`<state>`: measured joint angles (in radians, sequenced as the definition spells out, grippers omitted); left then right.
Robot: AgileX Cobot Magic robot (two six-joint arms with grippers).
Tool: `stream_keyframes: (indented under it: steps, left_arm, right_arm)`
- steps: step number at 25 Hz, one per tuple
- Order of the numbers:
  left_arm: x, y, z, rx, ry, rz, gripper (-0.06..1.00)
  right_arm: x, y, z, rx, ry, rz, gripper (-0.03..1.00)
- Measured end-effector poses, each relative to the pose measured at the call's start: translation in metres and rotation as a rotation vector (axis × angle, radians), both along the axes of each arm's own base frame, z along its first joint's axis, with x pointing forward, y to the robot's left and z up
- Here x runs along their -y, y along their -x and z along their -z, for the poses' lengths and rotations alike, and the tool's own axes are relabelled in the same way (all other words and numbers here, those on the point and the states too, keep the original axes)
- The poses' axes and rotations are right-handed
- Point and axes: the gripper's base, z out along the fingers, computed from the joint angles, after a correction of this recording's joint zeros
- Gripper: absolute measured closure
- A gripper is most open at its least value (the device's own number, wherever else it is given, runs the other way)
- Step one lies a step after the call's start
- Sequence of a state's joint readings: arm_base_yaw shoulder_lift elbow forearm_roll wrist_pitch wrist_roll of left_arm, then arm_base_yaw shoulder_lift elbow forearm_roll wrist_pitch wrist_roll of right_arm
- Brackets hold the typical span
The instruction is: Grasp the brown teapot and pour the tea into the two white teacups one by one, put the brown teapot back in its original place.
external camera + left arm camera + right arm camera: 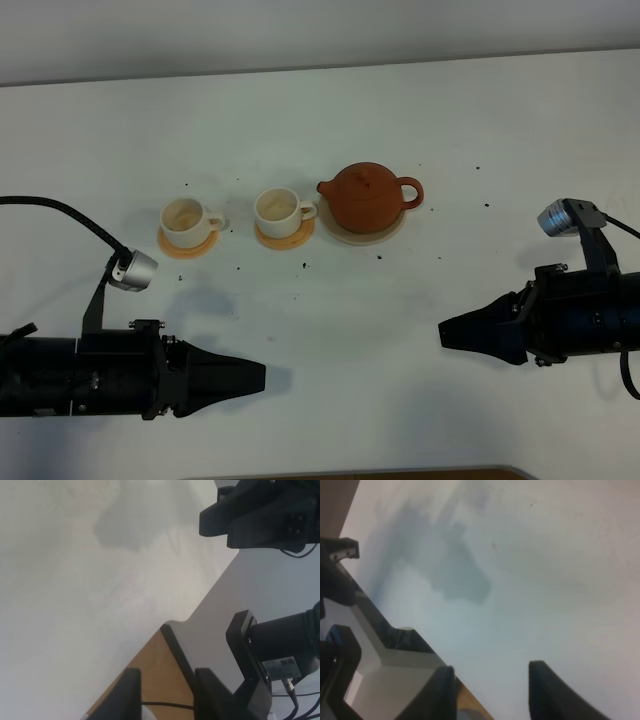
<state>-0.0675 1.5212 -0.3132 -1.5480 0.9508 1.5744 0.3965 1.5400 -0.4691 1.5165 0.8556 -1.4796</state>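
Left and right jaws apart, empty

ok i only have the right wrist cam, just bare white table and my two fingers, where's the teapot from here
observer: the brown teapot sits on its pale saucer, further back on the table than the right gripper, and nothing is touching it
operator: which way is the handle
observer: the handle faces the right arm's side and the spout faces the cups
operator: and the cups
observer: two in a row to the left of the teapot, the nearer teacup and the farther teacup, each on an orange coaster
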Motion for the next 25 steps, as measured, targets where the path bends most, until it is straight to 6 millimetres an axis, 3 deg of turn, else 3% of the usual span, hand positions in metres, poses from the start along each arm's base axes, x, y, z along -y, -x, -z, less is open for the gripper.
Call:
stream_keyframes:
  steps: [6, 12, 20, 25]
  left_arm:
    - [0.000, -0.004, -0.002, 0.005, 0.011, -0.022, 0.65]
    - [0.002, -0.024, -0.015, 0.056, 0.023, -0.035, 0.65]
    - [0.003, -0.054, -0.044, 0.074, -0.007, -0.019, 0.65]
    - [-0.004, -0.060, -0.075, 0.074, -0.180, -0.018, 0.65]
  right_arm:
    - [-0.002, -0.004, -0.003, -0.018, -0.043, 0.070, 0.59]
    - [-0.004, -0.013, -0.009, 0.003, -0.115, 0.169, 0.59]
    - [-0.013, -0.036, -0.031, 0.178, -0.154, 0.128, 0.59]
    - [-0.020, -0.052, -0.050, 0.261, -0.181, 0.107, 0.59]
